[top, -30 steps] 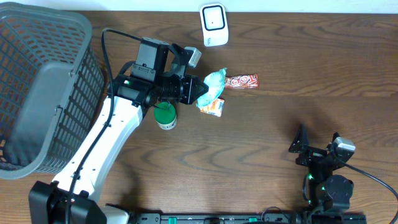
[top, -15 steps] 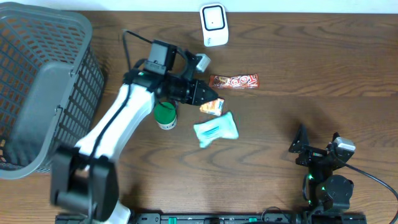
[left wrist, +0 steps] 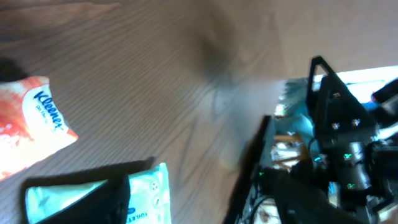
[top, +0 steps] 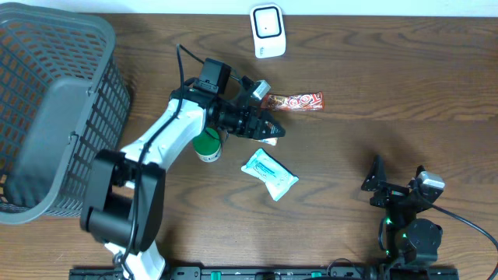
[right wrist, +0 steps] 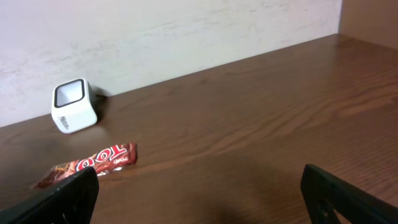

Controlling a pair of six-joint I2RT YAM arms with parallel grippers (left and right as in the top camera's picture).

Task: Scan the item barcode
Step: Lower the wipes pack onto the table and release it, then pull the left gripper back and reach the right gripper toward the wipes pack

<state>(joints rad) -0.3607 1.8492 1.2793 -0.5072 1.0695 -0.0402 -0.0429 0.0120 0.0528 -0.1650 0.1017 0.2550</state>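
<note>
Scanner (top: pixel 267 31): one, at the worktop's (top: pixel 389 93) far edge.
Packs: we count two; teal pack (top: pixel 269 173) lies free, well apart from the scanner; orange pack (left wrist: pixel 31 124) by left fingers (top: pixel 263 124).
Others: one bar (top: pixel 299 101), one can (top: pixel 207 146), one basket (top: pixel 101 117).
Left fingers: open; whether still moving, we cannot tell.
Right fingers (right wrist: pixel 62 199): wide apart, empty.

Left claw (top: pixel 270 129) reaches rightward, jaws open; right claw (right wrist: pixel 202 190) rests wide open.

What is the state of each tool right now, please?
Left tool: open, holding nothing; the teal tissue pack lies loose nearby.
Right tool: open, empty.
</note>
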